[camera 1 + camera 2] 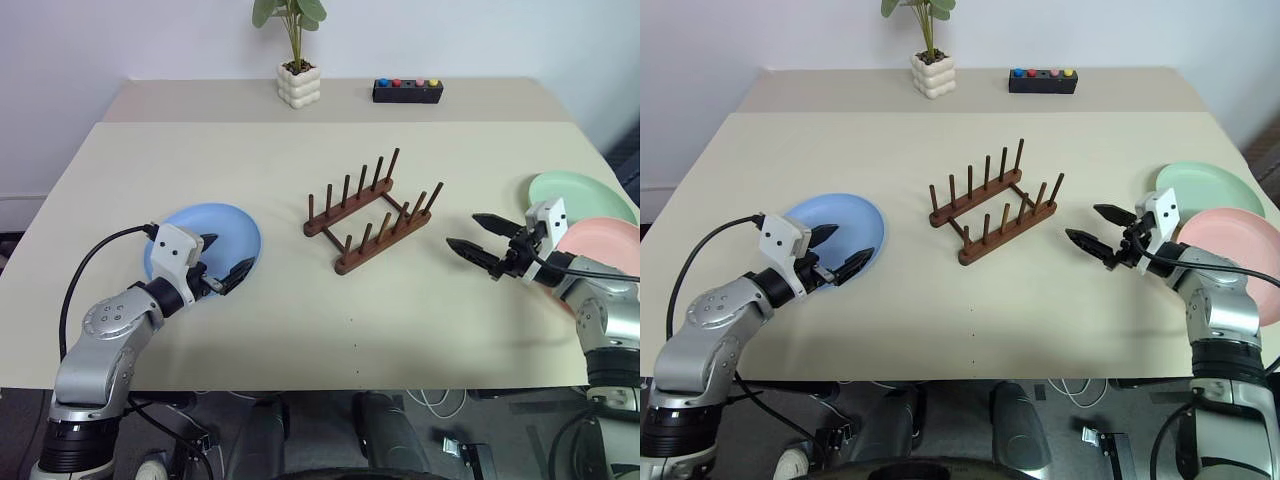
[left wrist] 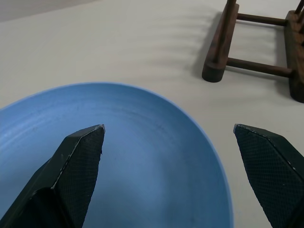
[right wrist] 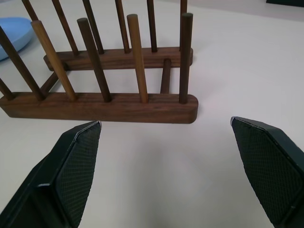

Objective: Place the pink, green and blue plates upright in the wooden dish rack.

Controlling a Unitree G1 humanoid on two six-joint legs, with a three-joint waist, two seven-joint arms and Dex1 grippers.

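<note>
The left gripper [image 1: 222,262] hung wide open just over the blue plate [image 1: 232,229], the rack [image 1: 372,214] ahead; it should straddle the rim squarely before closing

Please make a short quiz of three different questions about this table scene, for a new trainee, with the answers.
1. True or false: the wooden dish rack holds no plate.
2. Which plate lies under the left gripper? A) blue plate B) green plate C) pink plate
3. Fill in: both the left and the right gripper are ____.

Key: 1 true; 2 A; 3 open.
</note>
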